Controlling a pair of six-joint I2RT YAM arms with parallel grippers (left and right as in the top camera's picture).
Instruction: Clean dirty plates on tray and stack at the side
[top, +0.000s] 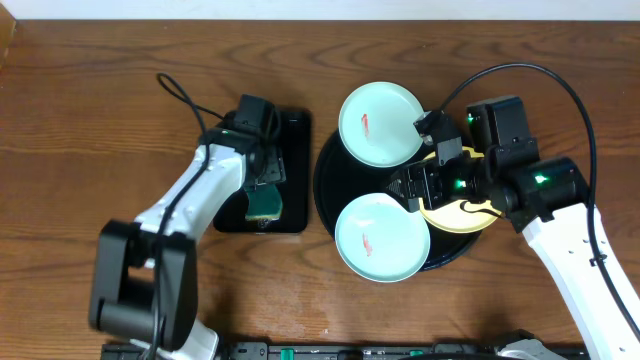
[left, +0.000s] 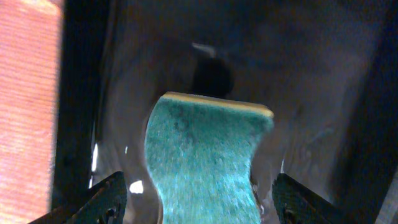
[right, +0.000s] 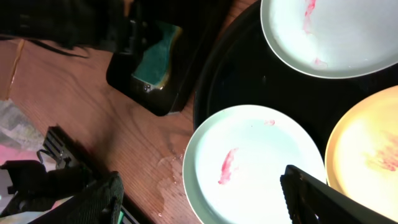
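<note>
We're seeing two pale mint-white ones here, the upper plate (top: 380, 124) and the lower plate (top: 381, 238), each with a little red-orange smear. The third plate (right: 367, 149) is pale yellow with a faint pinkish smudge. The round tray (top: 328, 180) is glossy black, and the rectangular tray (top: 297, 150) is black too. The sponge (left: 205, 162) is teal-green with a cream edge. The desk (top: 100, 120) is reddish-brown wood grain.

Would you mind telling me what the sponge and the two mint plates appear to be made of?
Sponge: likely foam under a fibrous teal scouring face, fuzzy texture, pale yellow edge. Mint plates: smooth, faintly glossy, perhaps glazed ceramic or melamine; cannot tell which.
</note>
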